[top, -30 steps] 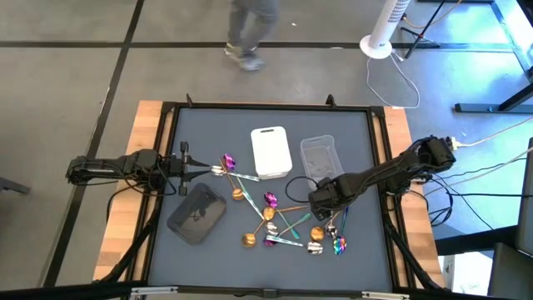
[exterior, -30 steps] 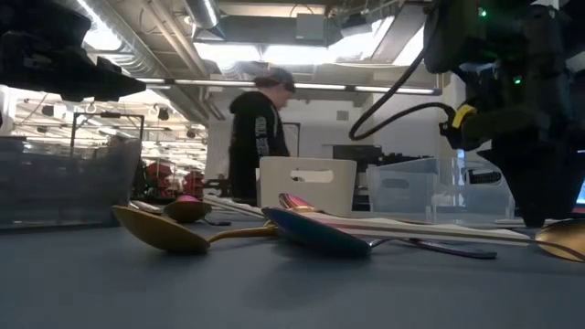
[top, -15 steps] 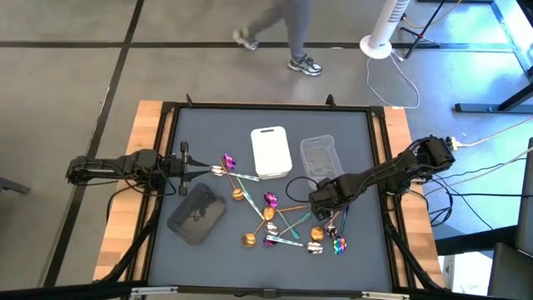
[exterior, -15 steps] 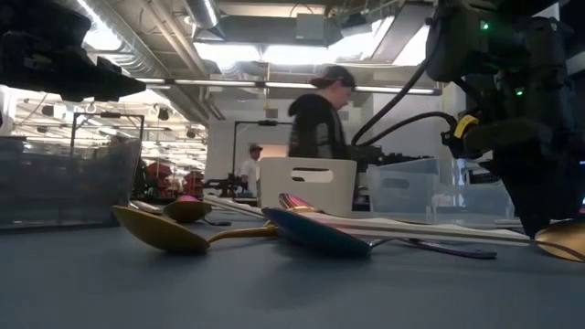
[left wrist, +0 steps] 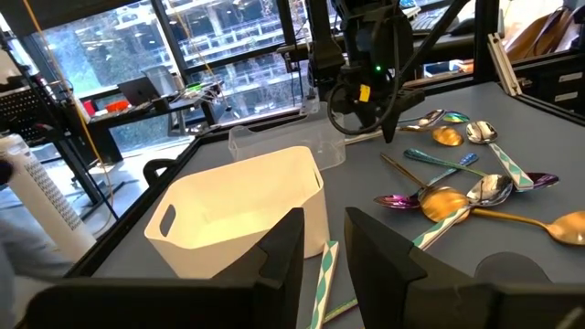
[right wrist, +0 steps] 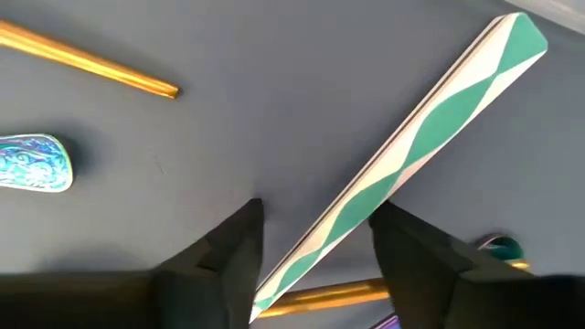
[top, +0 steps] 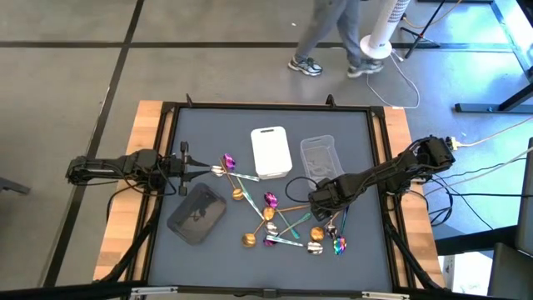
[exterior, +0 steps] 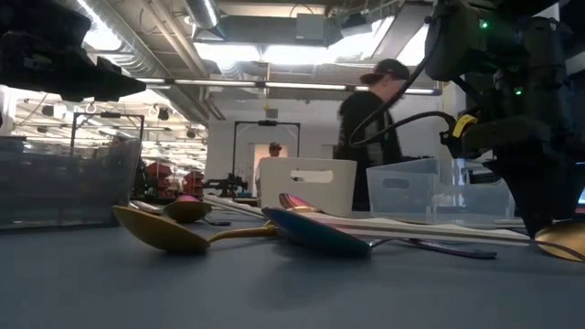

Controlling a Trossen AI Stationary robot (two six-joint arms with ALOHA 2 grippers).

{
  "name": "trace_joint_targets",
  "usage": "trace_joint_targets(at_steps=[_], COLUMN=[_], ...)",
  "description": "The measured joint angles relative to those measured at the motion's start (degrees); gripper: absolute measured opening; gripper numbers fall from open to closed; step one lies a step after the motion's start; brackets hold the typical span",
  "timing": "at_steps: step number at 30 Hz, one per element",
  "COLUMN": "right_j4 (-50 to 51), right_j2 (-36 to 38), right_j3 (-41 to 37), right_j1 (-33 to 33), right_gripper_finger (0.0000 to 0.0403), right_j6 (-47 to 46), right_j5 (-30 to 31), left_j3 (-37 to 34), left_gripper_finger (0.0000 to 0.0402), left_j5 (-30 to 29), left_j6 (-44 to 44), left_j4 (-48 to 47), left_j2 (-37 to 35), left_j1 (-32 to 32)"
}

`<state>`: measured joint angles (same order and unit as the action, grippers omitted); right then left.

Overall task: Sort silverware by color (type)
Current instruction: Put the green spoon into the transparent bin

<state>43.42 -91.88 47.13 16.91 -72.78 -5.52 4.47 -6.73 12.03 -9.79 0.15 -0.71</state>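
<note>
The silverware (top: 275, 218) lies scattered mid-table: gold, silver and purple-teal spoons, some with green-and-white patterned handles. My right gripper (top: 319, 202) points down at the pile's right side. In the right wrist view it (right wrist: 315, 247) is open, one finger on each side of a green-and-white handle (right wrist: 411, 137) lying flat on the mat; no touch shows. My left gripper (top: 200, 168) hovers by the table's left edge, open (left wrist: 322, 247), above another patterned handle (left wrist: 324, 274). A gold spoon (exterior: 164, 233) and a blue-purple spoon (exterior: 315, 233) lie nearest the low camera.
A white tray (top: 271, 152) and a clear tray (top: 319, 156) stand toward the far edge, a dark grey tray (top: 197, 213) toward the near left. Bare mat lies along the near edge. A person (top: 333, 33) walks on the floor beyond the far edge.
My right arm has lowered slightly and its gripper has partly closed; neither my left arm nor any utensil has moved. The person beyond the far edge has walked toward the right.
</note>
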Motion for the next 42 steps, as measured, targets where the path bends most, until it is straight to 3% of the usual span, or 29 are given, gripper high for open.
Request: trace_joint_targets(at_steps=[15, 24, 42], right_j4=[0.1, 3.1, 13.3], right_j2=[0.0, 2.7, 11.8], right_j3=[0.0, 2.1, 15.5], right_j1=[0.0, 0.0, 0.0], right_gripper_finger=[0.0011, 0.0009, 0.0013], right_j6=[2.8, 7.3, 17.9], right_j5=[-0.1, -0.2, 1.4], left_j3=[0.0, 0.0, 0.0], left_gripper_finger=[0.0076, 0.0076, 0.0076], left_j5=[0.0, 0.1, 9.1], left_j6=[0.0, 0.0, -3.4], left_j4=[0.0, 1.2, 17.0], left_j2=[0.0, 0.0, 0.0], left_j1=[0.0, 0.0, 0.0])
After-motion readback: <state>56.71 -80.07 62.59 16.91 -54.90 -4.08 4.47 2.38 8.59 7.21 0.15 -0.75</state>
